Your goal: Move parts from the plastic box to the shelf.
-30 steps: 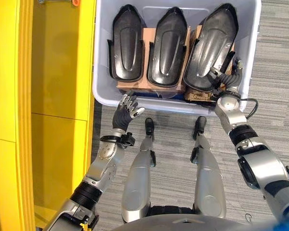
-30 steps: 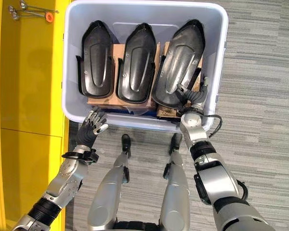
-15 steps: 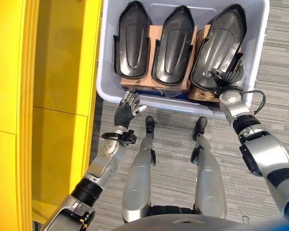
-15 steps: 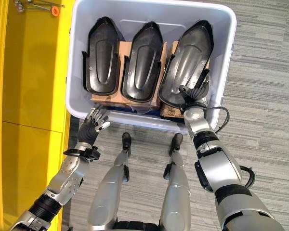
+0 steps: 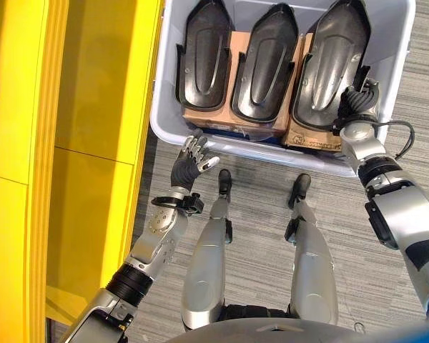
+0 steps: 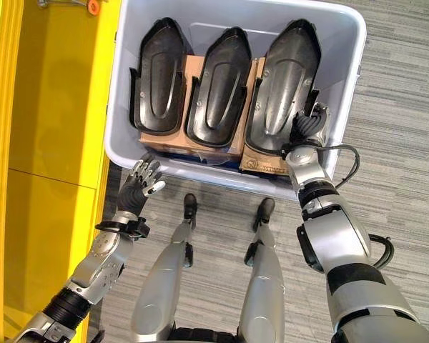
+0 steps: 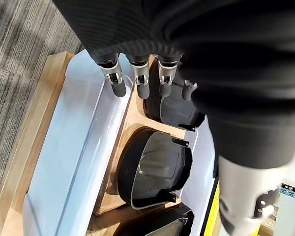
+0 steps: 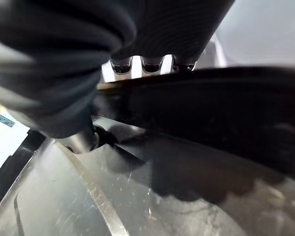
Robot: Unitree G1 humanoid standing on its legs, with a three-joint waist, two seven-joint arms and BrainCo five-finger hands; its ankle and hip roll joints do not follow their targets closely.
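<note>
A pale plastic box (image 5: 250, 148) on the floor holds three black moulded parts standing side by side on cardboard cartons (image 5: 311, 139). My right hand (image 5: 354, 107) is inside the box at the right edge of the rightmost part (image 5: 332, 61). In the right wrist view its fingers (image 8: 152, 64) hook over that part's black rim (image 8: 226, 98) and the thumb (image 8: 83, 137) presses its inner face. My left hand (image 5: 191, 161) hovers open just outside the box's near left corner, touching nothing, with straight fingers (image 7: 137, 83). The yellow shelf (image 5: 93, 107) runs along the left.
The left part (image 5: 200, 61) and middle part (image 5: 266, 61) stand untouched. Grey carpet (image 5: 415, 93) lies around the box. The left wrist view shows a wooden pallet (image 7: 34, 123) under the box. A small orange-tipped tool (image 6: 93, 6) lies on the shelf's far end.
The camera has shifted. My right hand has begun to close at the rightmost part's right edge, and that part now stands straighter. The left hand has barely moved.
</note>
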